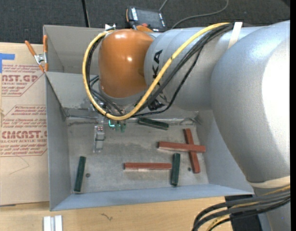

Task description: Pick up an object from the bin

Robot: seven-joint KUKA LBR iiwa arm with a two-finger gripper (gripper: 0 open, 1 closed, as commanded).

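Grey bin (59, 143) is overhung by the gripper (99, 137), whose opening cannot be told. Nothing is seen lifted yet.

Grey metal bin (57, 143) viewed from above. The arm (244, 85) enters from the right, and its orange wrist cover (123, 64) and yellow cable (90, 57) overhang the rear of the bin. The pincer (98, 139) hangs over bare floor at left rear, apart from every stick. Left green stick (80, 173) lies near the front-left corner. Centre red-brown stick (147, 166) lies at front centre, with the front green stick (175, 169) just beside its right end. Two crossed red-brown sticks (186, 147) lie at right. Rear green stick (154, 123) lies partly under the arm.
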